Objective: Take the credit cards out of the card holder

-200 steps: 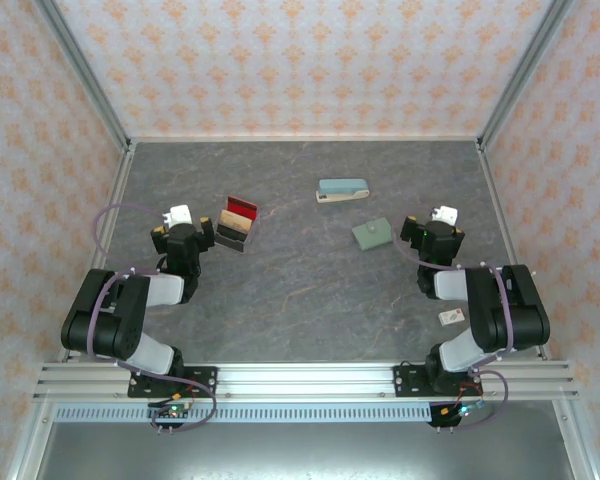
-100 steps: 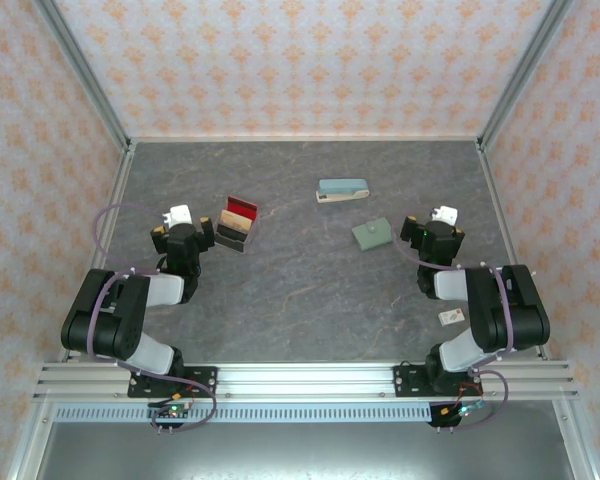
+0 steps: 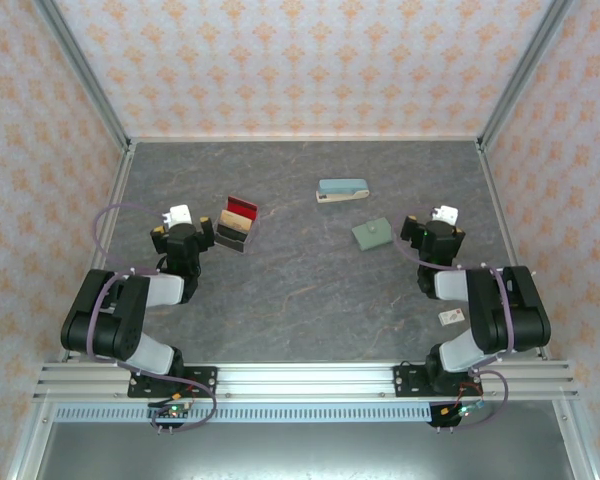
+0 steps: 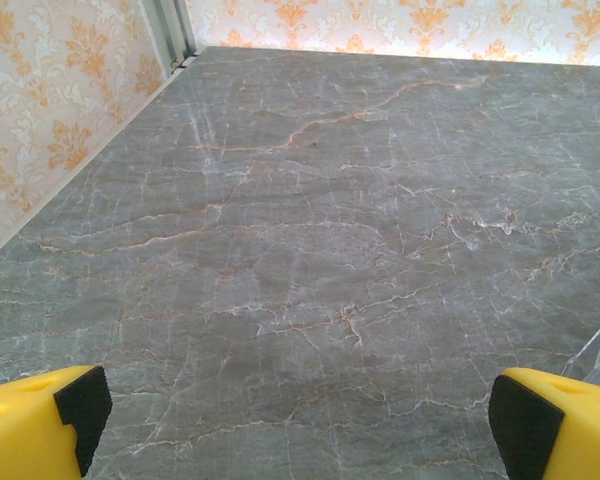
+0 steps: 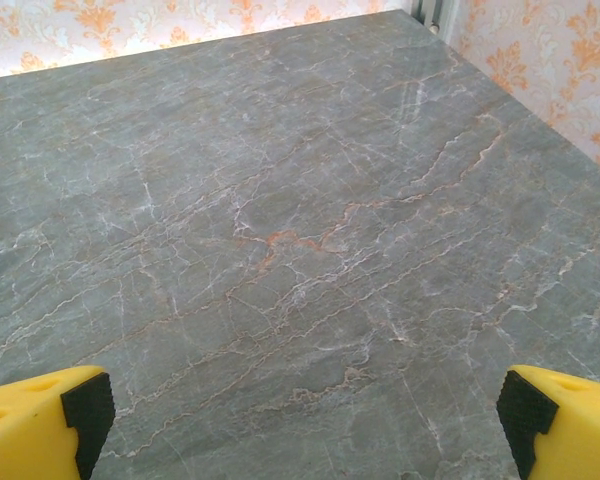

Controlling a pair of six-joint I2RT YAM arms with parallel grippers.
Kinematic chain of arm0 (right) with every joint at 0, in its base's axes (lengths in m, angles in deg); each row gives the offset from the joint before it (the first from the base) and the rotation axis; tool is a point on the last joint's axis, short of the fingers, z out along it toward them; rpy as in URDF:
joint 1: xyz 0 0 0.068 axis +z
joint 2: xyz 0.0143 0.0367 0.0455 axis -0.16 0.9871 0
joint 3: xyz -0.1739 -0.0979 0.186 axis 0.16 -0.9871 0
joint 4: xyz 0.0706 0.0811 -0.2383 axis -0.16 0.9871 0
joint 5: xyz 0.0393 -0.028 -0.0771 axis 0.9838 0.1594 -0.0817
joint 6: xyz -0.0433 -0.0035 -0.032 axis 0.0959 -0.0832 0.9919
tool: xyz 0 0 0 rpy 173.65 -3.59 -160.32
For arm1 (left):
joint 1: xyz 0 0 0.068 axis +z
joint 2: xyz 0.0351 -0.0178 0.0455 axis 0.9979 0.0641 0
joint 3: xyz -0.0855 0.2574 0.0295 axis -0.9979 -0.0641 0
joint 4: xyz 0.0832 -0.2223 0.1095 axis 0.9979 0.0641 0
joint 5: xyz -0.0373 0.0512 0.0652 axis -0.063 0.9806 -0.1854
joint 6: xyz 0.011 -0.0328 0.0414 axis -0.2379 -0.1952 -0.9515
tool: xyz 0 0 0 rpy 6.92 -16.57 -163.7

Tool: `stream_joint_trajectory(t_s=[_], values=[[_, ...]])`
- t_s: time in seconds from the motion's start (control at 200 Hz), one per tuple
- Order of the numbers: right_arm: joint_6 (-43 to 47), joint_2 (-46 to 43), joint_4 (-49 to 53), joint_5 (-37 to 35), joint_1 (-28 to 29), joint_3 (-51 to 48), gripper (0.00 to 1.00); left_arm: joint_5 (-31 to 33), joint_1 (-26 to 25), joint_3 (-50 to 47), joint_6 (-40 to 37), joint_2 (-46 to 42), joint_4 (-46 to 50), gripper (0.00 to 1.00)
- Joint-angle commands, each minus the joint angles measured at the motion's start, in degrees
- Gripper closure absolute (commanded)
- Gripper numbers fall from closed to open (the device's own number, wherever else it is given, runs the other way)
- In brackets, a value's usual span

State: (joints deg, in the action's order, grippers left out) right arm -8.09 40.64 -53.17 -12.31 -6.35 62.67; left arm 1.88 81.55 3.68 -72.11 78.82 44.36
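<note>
Left side first. The left arm is folded back near the near-left corner of the table (image 3: 300, 290). The left gripper (image 3: 183, 231) sits low, roughly midway along the left edge. In the left wrist view its yellow fingertips (image 4: 40, 420) stand at opposite sides of the frame. The jaws are spread wide, with only bare grey marbled tabletop between them.

Just beside that gripper, on its right, stand the credit cards (image 3: 237, 222), packed in the clear card holder in a short tight row. The red card (image 3: 243, 206) is at the far end, then a tan card (image 3: 237, 219), then darker ones toward the near edge. We cannot tell whether they overlap or merely touch.

Toward the far edge, a little right of the middle, is a teal stapler, well apart from the cards.

Nearer and further right lies a flat object, one sage-green square face up. It is apart from the stapler and close to the right gripper (image 3: 432, 229) on its left side; we cannot tell whether they touch. The right wrist view shows that gripper's fingertips (image 5: 45, 415) far apart, jaws wide and holding nothing.

A small pale card (image 3: 452, 316) lies by the right arm, near the right edge.
</note>
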Motion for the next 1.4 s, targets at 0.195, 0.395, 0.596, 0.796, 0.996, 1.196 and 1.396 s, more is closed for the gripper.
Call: stream_joint_trajectory(t_s=[0.195,0.395,0.596,0.796,0.996,1.196,1.396], values=[[-6.4,-17.3,18.4,-7.5,0.0,4.1,0.0,2.8,-0.3,3.4,-0.7,-4.0,7.5,0.0],[-15.2,-23.9,40.5,-6.8,0.0,13.7,0.0,3.3,-0.3,8.4,1.8,-14.1,23.6,0.0],[-24.8,-22.6,59.5,-10.5,-0.1,23.8,0.0,-0.7,-0.7,17.5,11.9,-22.2,47.5,0.0],[-27.1,-18.0,66.7,2.2,-0.1,30.3,0.0,-2.7,-2.4,27.3,19.3,-22.3,66.1,0.0],[-29.1,-10.4,66.5,16.2,0.2,31.8,0.0,-16.3,-2.8,25.8,25.0,-22.8,67.3,0.0],[-29.7,-3.8,65.4,19.9,3.3,32.6,0.0,-28.1,-5.1,23.7,27.3,-16.8,64.5,0.0],[-30.1,3.6,67.6,19.5,6.0,36.2,0.0,-32.3,-7.3,23.9,30.4,-8.5,59.8,0.0]])
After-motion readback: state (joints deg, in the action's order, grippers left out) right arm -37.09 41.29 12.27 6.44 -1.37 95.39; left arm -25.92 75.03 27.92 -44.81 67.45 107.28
